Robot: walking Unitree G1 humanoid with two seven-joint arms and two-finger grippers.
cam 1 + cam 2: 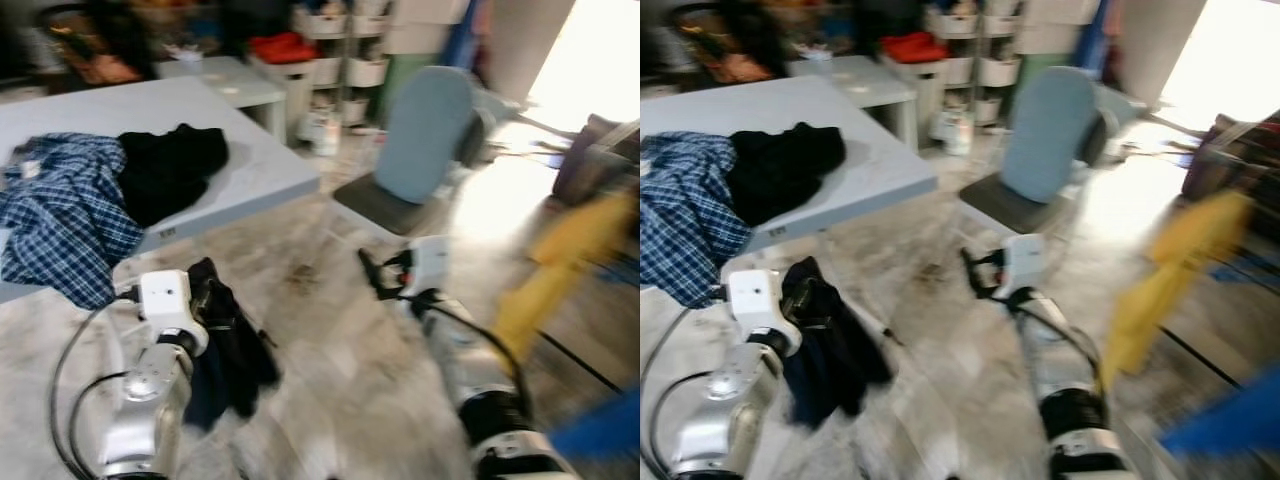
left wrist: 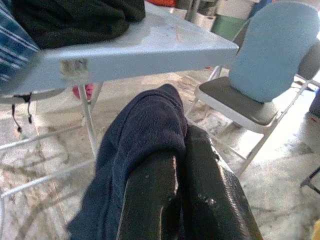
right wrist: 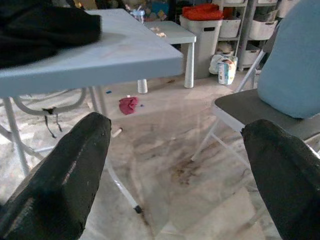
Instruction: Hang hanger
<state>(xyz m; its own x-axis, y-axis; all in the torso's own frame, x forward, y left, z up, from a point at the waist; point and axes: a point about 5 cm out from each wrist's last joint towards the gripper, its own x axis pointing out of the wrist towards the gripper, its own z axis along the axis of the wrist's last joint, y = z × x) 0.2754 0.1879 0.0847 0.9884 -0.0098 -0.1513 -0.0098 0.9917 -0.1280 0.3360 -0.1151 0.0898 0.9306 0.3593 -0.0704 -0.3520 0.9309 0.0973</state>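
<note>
The left gripper (image 2: 175, 200) is clenched on a dark navy garment (image 1: 225, 345) that hangs toward the marble-patterned floor (image 1: 330, 380), likely carried this way for hanging; whether a hanger sits inside the cloth cannot be told. The right gripper (image 3: 175, 165) rides spread wide and empty. Beyond stands a grey folding table (image 1: 255, 165) bearing a plaid shirt (image 1: 60, 215) and black clothing (image 1: 170, 170), with a blue-backed folding chair (image 1: 420, 140) near it. Farther off, storage bins (image 1: 350, 60) line the wall.

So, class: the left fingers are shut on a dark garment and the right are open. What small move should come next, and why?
Probably keep the left gripper clamped and turn toward wherever the garment hangs. The dark navy garment dangles beside the table, a drying rack is in sight at the right edge, and the open right gripper holds nothing.
</note>
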